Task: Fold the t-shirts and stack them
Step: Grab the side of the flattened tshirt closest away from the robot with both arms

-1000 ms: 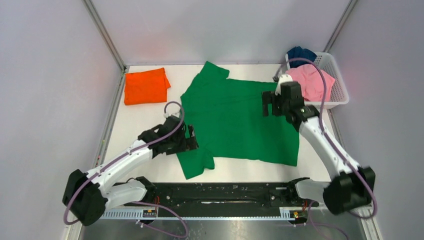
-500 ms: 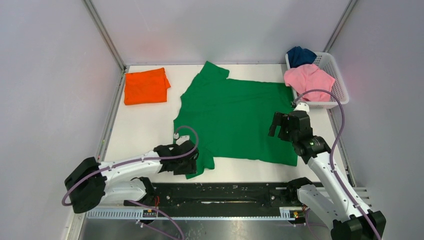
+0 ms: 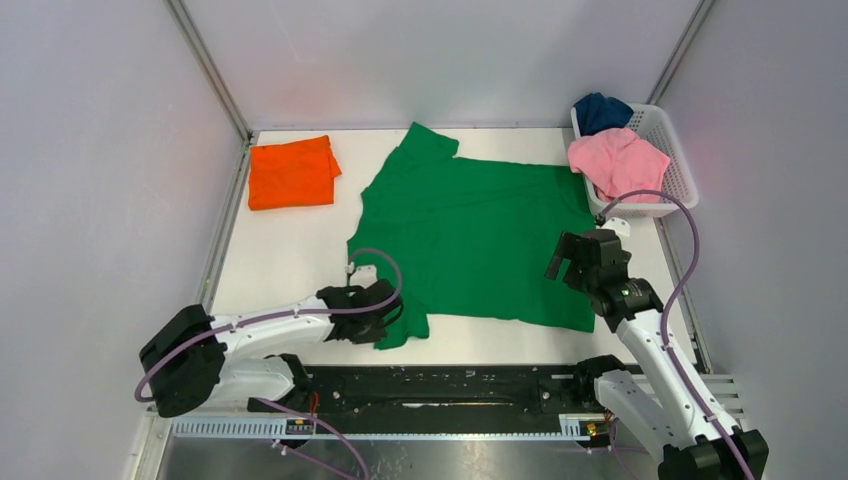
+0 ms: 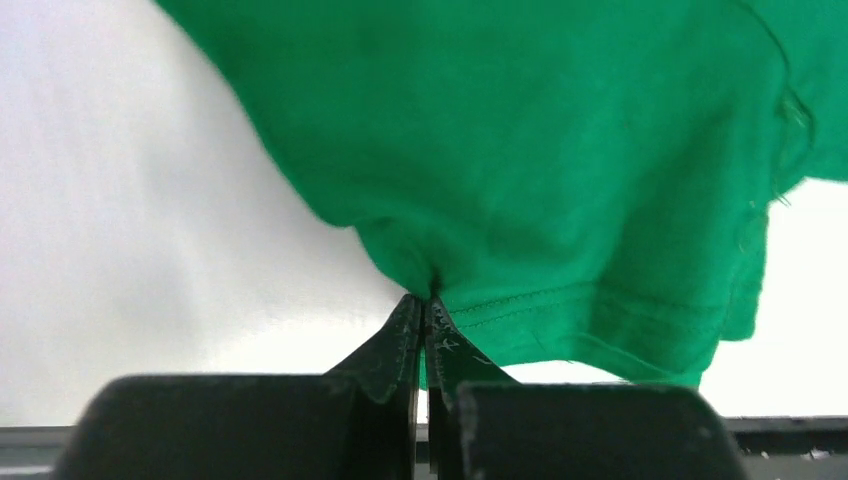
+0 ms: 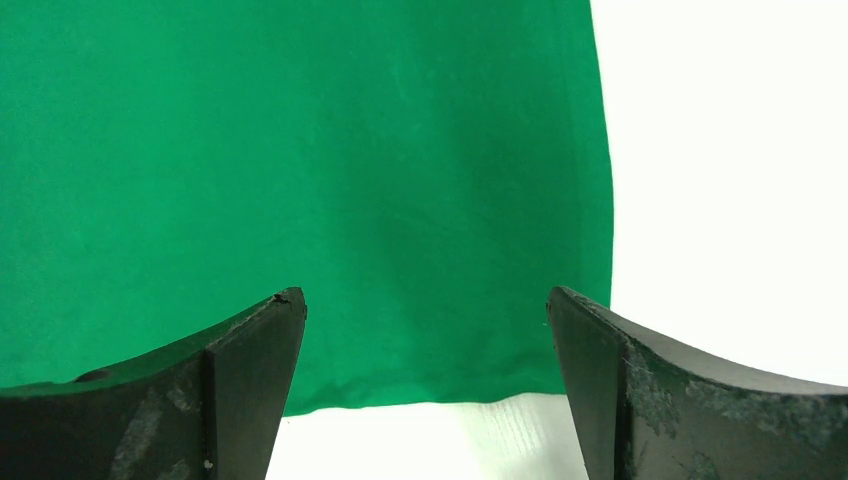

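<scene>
No readable text, label, brand, number or sign on anything in any view.

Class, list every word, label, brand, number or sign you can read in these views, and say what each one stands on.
No text can be read in any view.
The green t-shirt, orange t-shirt, pink t-shirt and navy t-shirt look plain. The basket and table show no marking.
</scene>
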Controlling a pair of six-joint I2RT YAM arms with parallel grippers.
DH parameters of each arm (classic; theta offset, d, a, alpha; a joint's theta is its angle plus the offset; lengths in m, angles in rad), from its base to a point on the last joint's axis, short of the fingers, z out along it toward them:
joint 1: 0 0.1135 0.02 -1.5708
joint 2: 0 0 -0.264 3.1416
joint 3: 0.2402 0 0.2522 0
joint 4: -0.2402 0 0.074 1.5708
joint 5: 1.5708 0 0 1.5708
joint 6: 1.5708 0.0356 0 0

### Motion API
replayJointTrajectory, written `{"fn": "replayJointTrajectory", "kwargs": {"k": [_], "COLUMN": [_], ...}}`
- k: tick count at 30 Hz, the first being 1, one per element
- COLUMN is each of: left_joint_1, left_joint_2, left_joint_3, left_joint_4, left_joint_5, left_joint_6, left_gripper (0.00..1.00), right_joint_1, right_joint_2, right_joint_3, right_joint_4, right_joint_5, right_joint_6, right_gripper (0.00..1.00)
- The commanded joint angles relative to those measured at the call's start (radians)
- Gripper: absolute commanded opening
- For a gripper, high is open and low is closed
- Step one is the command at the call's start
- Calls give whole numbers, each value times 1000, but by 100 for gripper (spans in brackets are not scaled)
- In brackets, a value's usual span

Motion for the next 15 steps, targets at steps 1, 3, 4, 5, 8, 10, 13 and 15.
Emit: {"fn": "replayJointTrajectory", "kwargs": {"k": [1,3,4,5,8,10,13,15], "left_joint_1": [76,125,141,157,192,223,240,245], "left_joint_2": [-52,-94,-112,-130,-188,-225,-261,-273], "left_joint_3": [6,-10,-11,-4,12,10,1,1], "left_joint_4": [-108,-95,-111,-152,-241,-255,-266,-291], "left_joint_5": [-100,-67,-73,-86,-142,-144,-129,-134], "left_joint_6": [7,21,17,13,7,21,38,33], "left_gripper": [0,0,0,0,0,0,0,0], "right_joint_1": [-15,-20,-22,-25,-27,-31,-39,-40], "right_joint_2": [-27,-31,-32,-32,-39,-43,-48,-57], "right_joint_3": [-12,-18,-21,-22,-42,-59,-86,-108], "right_joint_4": [-42,-74,-90,-107,-162,-197,-275,-310], "right_joint_5": [23,17,4,-5,-20,-35,-38,-51], "right_joint_6": [33,60,76,97,169,198,227,274], "right_gripper": [100,100,100,99,100,100,99,99]}}
